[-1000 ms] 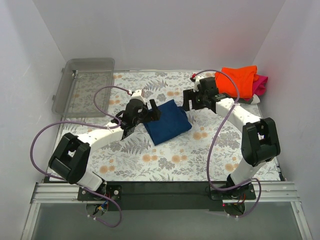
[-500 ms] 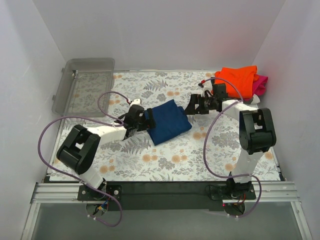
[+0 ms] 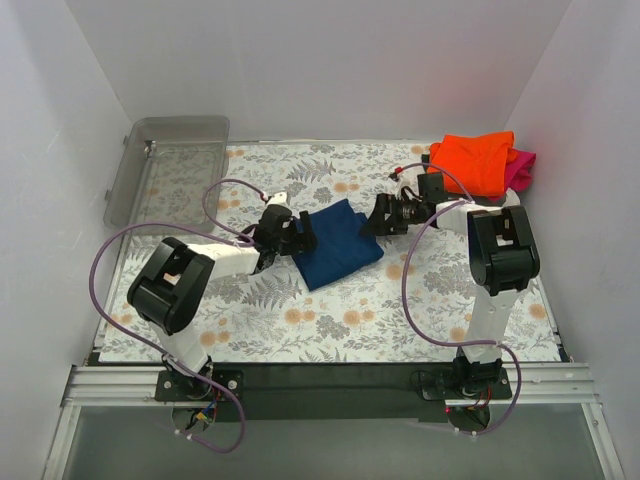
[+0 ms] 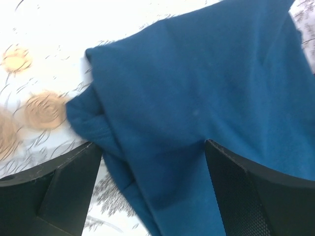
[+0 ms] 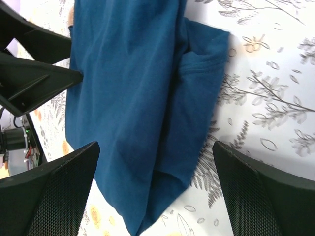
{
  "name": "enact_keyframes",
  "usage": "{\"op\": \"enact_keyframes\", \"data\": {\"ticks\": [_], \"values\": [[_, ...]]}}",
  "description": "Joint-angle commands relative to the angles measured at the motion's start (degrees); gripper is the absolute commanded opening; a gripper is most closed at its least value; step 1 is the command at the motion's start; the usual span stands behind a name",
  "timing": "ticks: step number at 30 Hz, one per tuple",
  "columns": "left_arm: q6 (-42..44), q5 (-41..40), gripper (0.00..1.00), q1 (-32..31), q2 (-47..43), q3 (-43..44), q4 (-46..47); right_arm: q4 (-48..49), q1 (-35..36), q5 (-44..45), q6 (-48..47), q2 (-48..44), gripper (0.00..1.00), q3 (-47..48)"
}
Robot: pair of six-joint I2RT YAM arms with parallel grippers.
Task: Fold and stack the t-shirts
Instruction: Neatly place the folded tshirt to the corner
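A folded navy blue t-shirt (image 3: pixel 338 244) lies mid-table; its print is hidden. My left gripper (image 3: pixel 303 236) is open at the shirt's left edge, with the cloth (image 4: pixel 197 98) lying between the spread fingers (image 4: pixel 256 196). My right gripper (image 3: pixel 376 216) is open at the shirt's right edge, its fingers (image 5: pixel 54 191) apart over the cloth (image 5: pixel 128 98). A folded bright orange shirt (image 3: pixel 475 160) lies on a magenta one (image 3: pixel 522 168) at the back right, with a greyish one (image 3: pixel 508 200) showing at the bottom.
A clear plastic bin (image 3: pixel 165 170) stands tilted at the back left. The table has a floral cloth (image 3: pixel 340 320). White walls enclose the back and both sides. Purple cables loop off both arms.
Both arms have lowered and closed in on the navy shirt, the left gripper to its left edge, the right gripper leftward to its right edge. The shirt has not moved.
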Motion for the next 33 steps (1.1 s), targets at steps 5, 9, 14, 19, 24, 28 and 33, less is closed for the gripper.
{"op": "enact_keyframes", "data": {"ticks": [5,9,14,19,24,28,33], "values": [[0.9,5.1,0.76,0.1,3.3,1.4,0.7,2.4,5.1,-0.4,2.0,4.1,0.88,1.3],[1.0,5.1,0.75,0.1,3.3,1.3,0.9,3.4,7.8,0.5,3.2,5.7,0.87,1.9],[0.6,6.7,0.74,0.1,3.5,1.0,1.6,5.2,10.9,1.6,5.4,7.7,0.73,2.3],[0.8,6.6,0.73,0.0,3.3,0.5,1.6,5.7,12.1,4.0,6.8,8.9,0.5,2.7],[1.2,5.9,0.73,0.0,1.4,-0.2,1.3,5.5,12.0,8.6,6.8,7.6,0.16,2.8],[1.6,5.9,0.75,0.0,-3.1,-0.3,-0.4,1.4,12.0,13.1,4.7,7.0,0.01,6.3],[2.0,2.9,0.78,0.1,-9.8,-1.2,-3.3,-7.3,11.0,19.6,0.9,6.3,0.01,13.7]]}}
